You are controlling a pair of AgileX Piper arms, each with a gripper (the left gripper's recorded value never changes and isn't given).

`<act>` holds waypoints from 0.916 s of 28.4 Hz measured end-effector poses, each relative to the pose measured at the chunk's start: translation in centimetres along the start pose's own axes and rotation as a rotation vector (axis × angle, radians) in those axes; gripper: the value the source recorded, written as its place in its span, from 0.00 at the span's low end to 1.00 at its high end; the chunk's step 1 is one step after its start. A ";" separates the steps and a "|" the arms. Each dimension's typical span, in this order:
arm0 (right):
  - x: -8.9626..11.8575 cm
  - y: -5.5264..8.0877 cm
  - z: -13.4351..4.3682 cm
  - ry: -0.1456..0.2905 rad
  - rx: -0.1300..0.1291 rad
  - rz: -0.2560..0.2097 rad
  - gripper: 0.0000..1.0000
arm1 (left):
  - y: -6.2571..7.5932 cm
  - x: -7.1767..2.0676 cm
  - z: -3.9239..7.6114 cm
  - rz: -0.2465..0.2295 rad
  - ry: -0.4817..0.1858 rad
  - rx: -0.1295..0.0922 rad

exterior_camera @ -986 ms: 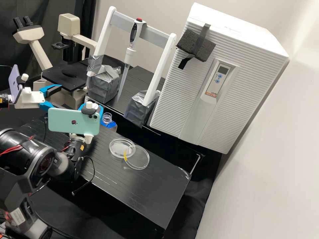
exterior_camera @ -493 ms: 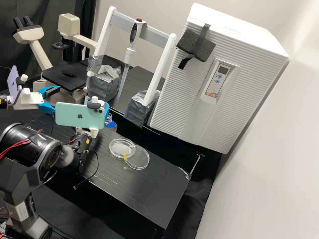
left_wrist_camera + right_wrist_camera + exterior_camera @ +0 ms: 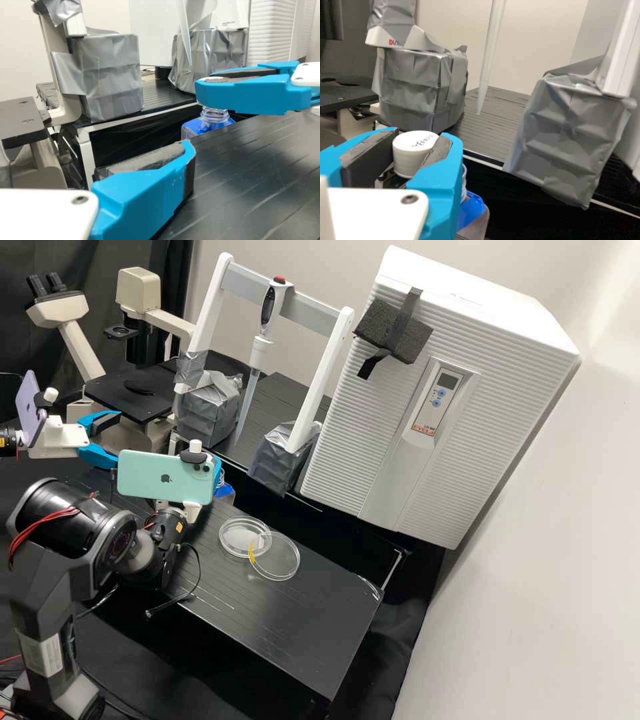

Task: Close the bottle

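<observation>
White cap [image 3: 415, 145] gripped in the right pincer [image 3: 407, 152], just above the bottle [image 3: 470, 210] at the bench's [image 3: 287, 613] far edge. Left pincer [image 3: 194, 122] gapes wide, short of the bottle. With nothing bracing it, an off-centre cap could cross-thread or tip it!

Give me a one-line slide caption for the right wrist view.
Right pincer grips the white cap close above the open bottle, with the tape-wrapped pipette stand behind.

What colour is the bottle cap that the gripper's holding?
White. The cap shows best in the right wrist view.
</observation>
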 end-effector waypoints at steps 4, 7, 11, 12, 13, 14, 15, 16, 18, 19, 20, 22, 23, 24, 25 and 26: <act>0.1 0.2 0.0 0.000 -0.004 0.007 0.00 | 0.0 0.00 0.0 0.000 0.000 0.000; 0.1 0.3 0.1 -0.004 -0.005 0.010 0.00 | 0.0 0.00 0.0 0.000 0.000 0.000; 0.2 0.2 0.3 -0.010 -0.006 0.010 0.00 | 0.0 0.00 0.0 0.000 0.000 0.000; 0.3 0.3 0.3 -0.011 -0.013 0.014 0.00 | 0.0 0.00 0.0 0.000 0.000 0.000; 0.3 0.3 0.5 -0.016 -0.015 0.013 0.00 | 0.0 0.00 0.0 0.000 0.000 0.000; 0.4 0.3 0.5 -0.018 -0.017 0.015 0.00 | 0.0 0.00 0.0 0.000 0.000 0.000; 0.4 0.5 0.7 -0.022 -0.018 0.020 0.00 | 0.0 0.03 0.0 0.001 0.000 0.000; 0.4 0.5 0.7 -0.023 -0.018 0.022 0.00 | 0.0 0.03 0.0 0.000 0.001 0.000; 0.4 0.7 0.8 -0.030 -0.016 0.030 0.00 | 0.0 0.03 0.0 0.000 0.001 0.000; 0.5 0.7 0.8 -0.031 -0.015 0.030 0.00 | 0.0 0.03 0.0 0.000 0.001 0.000; 0.4 0.7 0.9 -0.033 -0.015 0.031 0.00 | 0.0 0.04 0.0 -0.003 0.004 -0.001; 0.4 0.7 1.0 -0.037 -0.015 0.031 0.00 | 0.1 0.17 -0.1 -0.006 0.006 0.001; 0.4 0.7 1.1 -0.040 -0.014 0.031 0.00 | 0.1 0.22 -0.1 -0.005 0.006 0.002; 0.4 0.7 1.1 -0.042 -0.013 0.033 0.00 | 0.1 0.22 -0.1 -0.005 0.006 0.002; 0.4 0.7 1.1 -0.044 -0.012 0.035 0.00 | 0.2 0.24 -0.1 -0.004 0.006 0.002; 0.4 0.7 1.1 -0.044 -0.012 0.035 0.00 | 0.2 0.24 -0.1 -0.004 0.006 0.002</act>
